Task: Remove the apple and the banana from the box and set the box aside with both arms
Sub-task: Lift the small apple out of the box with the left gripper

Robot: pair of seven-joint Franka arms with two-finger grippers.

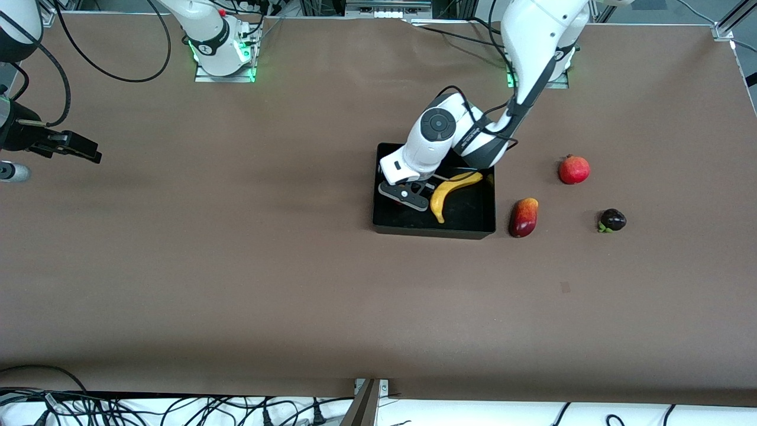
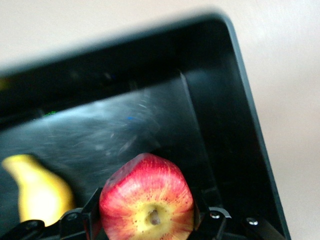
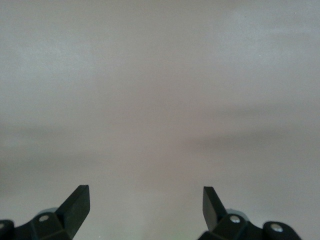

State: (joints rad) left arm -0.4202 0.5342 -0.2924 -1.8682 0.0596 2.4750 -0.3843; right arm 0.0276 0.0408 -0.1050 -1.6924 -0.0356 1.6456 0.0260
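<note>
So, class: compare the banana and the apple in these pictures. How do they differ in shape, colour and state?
The banana is long and curved; the apple is small and round. The banana is plain yellow; the apple is red with yellow around its stem. The banana lies loose on the floor of the box; the apple is gripped by the left gripper over the box. Both are fruits.

Mango [image 1: 524,217]; pomegranate [image 1: 574,169]; dark fruit [image 1: 612,220]; table [image 1: 236,266]
</note>
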